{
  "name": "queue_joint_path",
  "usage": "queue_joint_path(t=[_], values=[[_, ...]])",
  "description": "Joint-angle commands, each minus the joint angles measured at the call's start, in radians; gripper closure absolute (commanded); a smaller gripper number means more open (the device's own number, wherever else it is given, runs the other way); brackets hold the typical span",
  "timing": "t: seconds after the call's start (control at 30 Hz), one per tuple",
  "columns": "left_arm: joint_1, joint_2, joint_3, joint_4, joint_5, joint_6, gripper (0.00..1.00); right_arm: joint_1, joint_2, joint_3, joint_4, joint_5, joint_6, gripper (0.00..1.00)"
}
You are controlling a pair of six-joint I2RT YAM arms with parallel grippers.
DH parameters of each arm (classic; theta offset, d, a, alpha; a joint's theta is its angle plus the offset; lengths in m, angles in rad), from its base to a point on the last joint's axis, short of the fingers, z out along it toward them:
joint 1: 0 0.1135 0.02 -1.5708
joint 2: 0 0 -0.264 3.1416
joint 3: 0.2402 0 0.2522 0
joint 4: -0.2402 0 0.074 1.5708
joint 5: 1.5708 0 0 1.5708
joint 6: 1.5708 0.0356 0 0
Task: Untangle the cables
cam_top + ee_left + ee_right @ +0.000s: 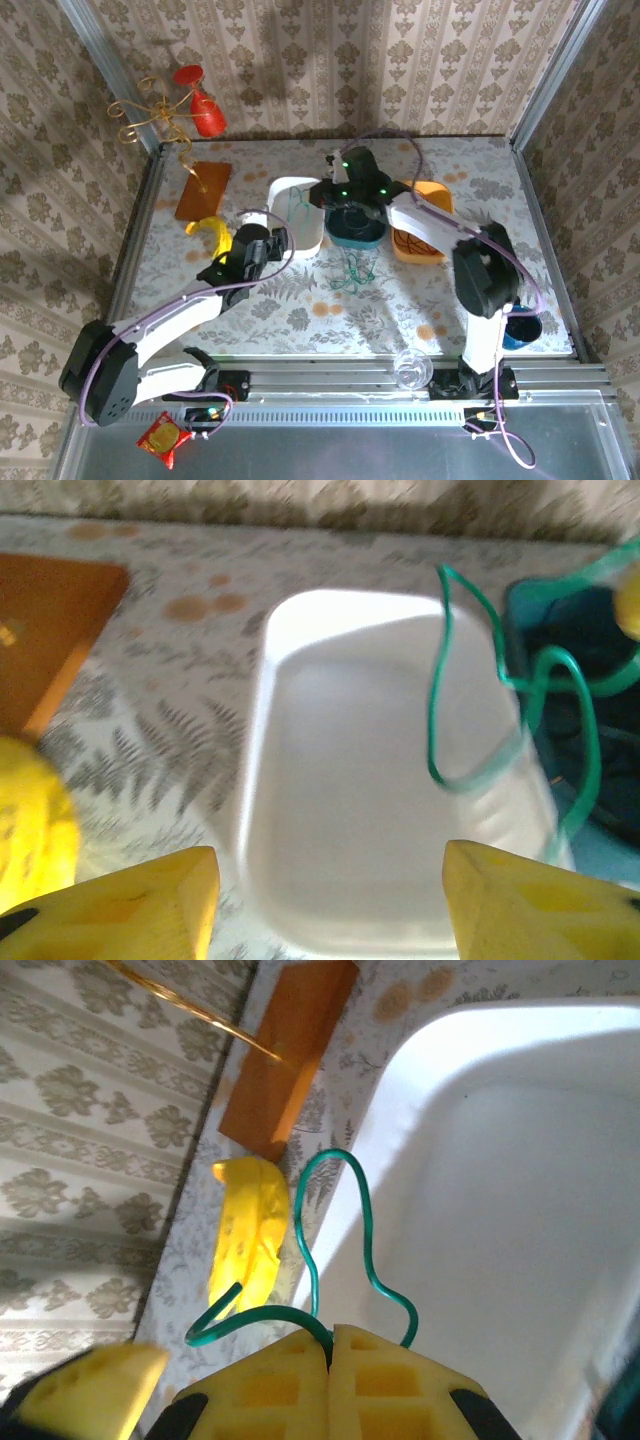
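Fingers (270,1390) of our right gripper (330,1338) clench the green cable (364,1220) over the white tray (520,1210), our left gripper (330,870) gapes, so we should release it into the tray, away from the tangle (355,272).

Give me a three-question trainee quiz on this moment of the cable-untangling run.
1. True or false: the right tool is shut on a green cable.
2. What lies straight ahead of the left tool? A white tray; B orange bowl; C brown board.
3. Fill in: the left tool's jaws stand ____.
Key: 1 true; 2 A; 3 open.
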Motion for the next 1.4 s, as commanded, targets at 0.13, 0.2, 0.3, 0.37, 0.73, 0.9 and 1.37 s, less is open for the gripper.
queue_joint_path(t=[0.13, 0.2, 0.3, 0.37, 0.73, 0.9, 1.37], values=[[-0.047, -0.039, -0.05, -0.018, 0.015, 0.102, 0.37, 0.005, 0.057, 0.103, -0.108, 0.066, -0.045, 0.71], [-0.07, -0.014, -0.047, 0.022, 0.076, 0.166, 0.36, 0.009, -0.014, 0.039, -0.132, 0.1, -0.084, 0.66], [-0.101, 0.052, -0.02, 0.061, 0.182, 0.238, 0.35, 0.009, -0.162, -0.115, -0.167, 0.164, -0.12, 0.62], [-0.121, 0.106, 0.003, 0.081, 0.247, 0.261, 0.35, 0.01, -0.257, -0.223, -0.209, 0.208, -0.137, 0.61], [-0.217, 0.474, 0.202, 0.094, 0.558, 0.368, 0.36, 0.02, -0.427, -0.547, -0.429, 0.317, -0.17, 0.6], [-0.231, 0.547, 0.245, 0.095, 0.576, 0.368, 0.37, 0.004, -0.336, -0.517, -0.457, 0.355, -0.171, 0.6], [-0.244, 0.628, 0.303, 0.035, 0.631, 0.4, 0.51, -0.016, -0.215, -0.515, -0.339, 0.349, -0.135, 0.96]])
